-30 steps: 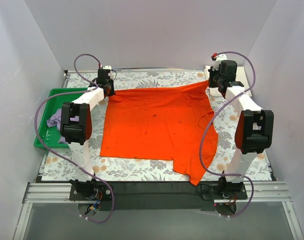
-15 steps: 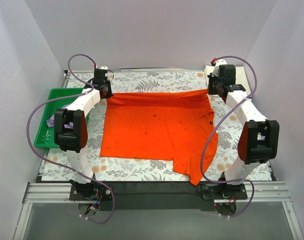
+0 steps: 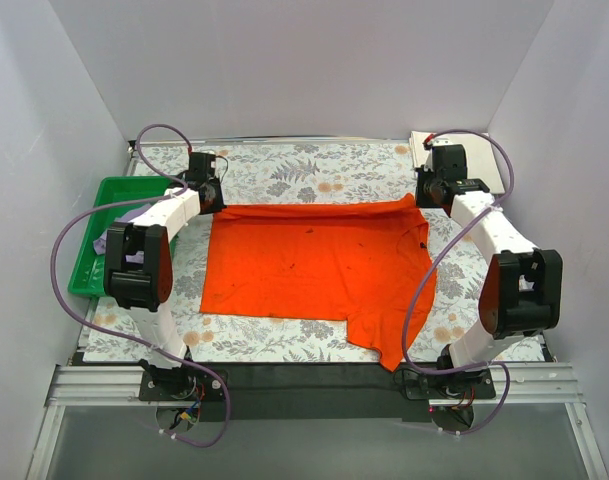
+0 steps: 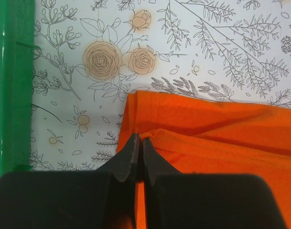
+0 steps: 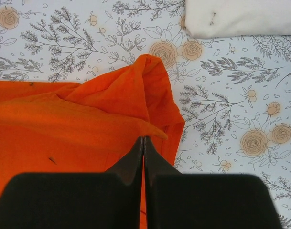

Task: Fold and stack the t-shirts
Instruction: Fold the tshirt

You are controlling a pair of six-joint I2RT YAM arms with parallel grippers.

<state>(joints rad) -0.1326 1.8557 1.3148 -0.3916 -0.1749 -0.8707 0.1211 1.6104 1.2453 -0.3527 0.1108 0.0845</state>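
The bright orange t-shirt [image 3: 314, 265] lies spread on the flowered table cover, its far edge doubled over toward me. My left gripper [image 3: 213, 197] is shut on the shirt's far left corner [image 4: 150, 129]. My right gripper [image 3: 424, 195] is shut on the far right corner [image 5: 135, 109]. A pale lilac t-shirt [image 3: 119, 237] lies bunched in the green tray [image 3: 92, 250]. A folded cream-white t-shirt [image 3: 482, 160] lies at the far right corner, also in the right wrist view [image 5: 241, 16].
The green tray's wall [image 4: 11, 86] runs along the left side by my left gripper. White walls close the table on three sides. A sleeve of the orange shirt [image 3: 394, 345] hangs toward the near edge.
Both grippers have moved toward me with the shirt's far edge, lowering it. The far edge is still held up over the shirt, nearer the middle of the table.
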